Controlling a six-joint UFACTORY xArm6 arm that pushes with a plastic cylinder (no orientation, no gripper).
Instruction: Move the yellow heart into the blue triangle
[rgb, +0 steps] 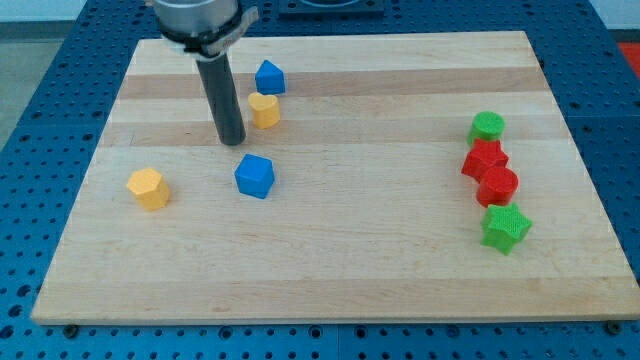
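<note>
The yellow heart lies near the view's top, left of centre. The blue triangle sits just above it, the two nearly touching. My tip rests on the board just left of and slightly below the yellow heart, close to it. A blue cube lies below my tip, a little to the right.
A yellow hexagon block lies at the left. At the right stand a green cylinder, a red star-like block, a red cylinder and a green star in a column. The wooden board ends on all sides.
</note>
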